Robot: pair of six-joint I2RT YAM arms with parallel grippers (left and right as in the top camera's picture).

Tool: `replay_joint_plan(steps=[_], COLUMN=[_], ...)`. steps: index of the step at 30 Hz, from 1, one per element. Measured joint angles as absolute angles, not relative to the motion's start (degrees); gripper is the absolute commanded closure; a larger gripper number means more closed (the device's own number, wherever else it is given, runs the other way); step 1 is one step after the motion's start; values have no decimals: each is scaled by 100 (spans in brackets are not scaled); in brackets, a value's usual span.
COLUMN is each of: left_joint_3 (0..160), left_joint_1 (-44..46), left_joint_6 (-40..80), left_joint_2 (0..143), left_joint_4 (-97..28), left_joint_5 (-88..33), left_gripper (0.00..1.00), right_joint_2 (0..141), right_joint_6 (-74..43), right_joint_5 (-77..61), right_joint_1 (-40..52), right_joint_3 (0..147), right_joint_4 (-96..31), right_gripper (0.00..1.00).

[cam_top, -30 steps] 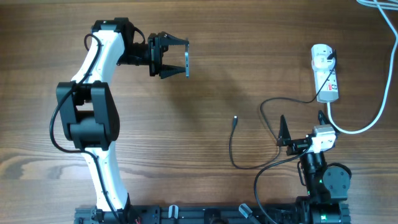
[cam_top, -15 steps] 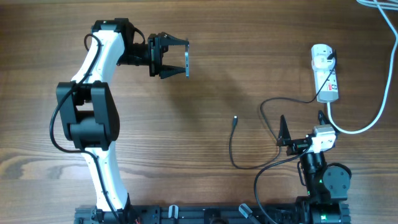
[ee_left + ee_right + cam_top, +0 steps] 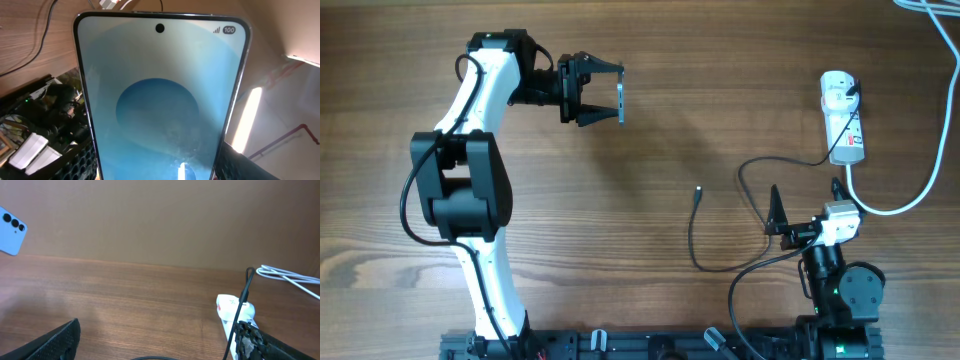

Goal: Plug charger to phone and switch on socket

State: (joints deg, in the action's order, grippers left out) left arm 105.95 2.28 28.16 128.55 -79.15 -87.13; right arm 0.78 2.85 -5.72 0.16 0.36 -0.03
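Unchanged from a second ago: no shift in the left hand [image 3: 610,97], the right hand [image 3: 807,203], the phone [image 3: 621,102], the charger [image 3: 692,236] or the socket [image 3: 844,125].

Grips the phone in the left hand by the lower part of its long sides, lifted clear of the worktop [image 3: 660,300] at the far left, well apart from everything else. Shows from overhead only as a thin edge, screen turned back toward the wrist camera, back with its lenses toward the right arm. Probably held up like this to offer an end to the plug. Port not visible; cannot tell whether that end sits buried between the fingers.

Holds the right hand well above the worktop at the near right, jaws spread wide, nothing in them, just beside the charger's loop and near the socket. Looks well placed to reach either.

Charger: thin black cable running up to the socket's far end, curling across the worktop, connector tip [image 3: 698,192] lying free between the two arms. Socket at the far right, black plug toward its far end, white cord [image 3: 920,190] leaving the near end and sweeping up past the right edge.

Phone up close [image 3: 160,100]: pale blue screen, darker blue disc in the middle, punch-hole lens top centre, signal bars and battery badge in the corner. Slim, rounded corners, glossy glass, likely slippery in a pinch.
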Motion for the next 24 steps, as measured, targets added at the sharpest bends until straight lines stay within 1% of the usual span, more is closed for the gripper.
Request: replay_joint_plan(steps=[4,5,24], left_joint_3=[10595,10595,10595], left_joint_1=[228,228,228], left_joint_6=[2816,2816,2816], left_joint_2=[12855,12855,12855], left_joint_4=[-7915,-7915,-7915], left_joint_5=[-8713,-8713,-8713], left_gripper=[31,31,31], right_joint_2=[78,78,78], right_joint_6=[287,287,285], right_joint_5=[-572,-572,-572], right_joint_1=[16,16,16], right_joint_3=[36,36,36], right_joint_4=[-5,-3,-3], right_gripper=[1,0,0])
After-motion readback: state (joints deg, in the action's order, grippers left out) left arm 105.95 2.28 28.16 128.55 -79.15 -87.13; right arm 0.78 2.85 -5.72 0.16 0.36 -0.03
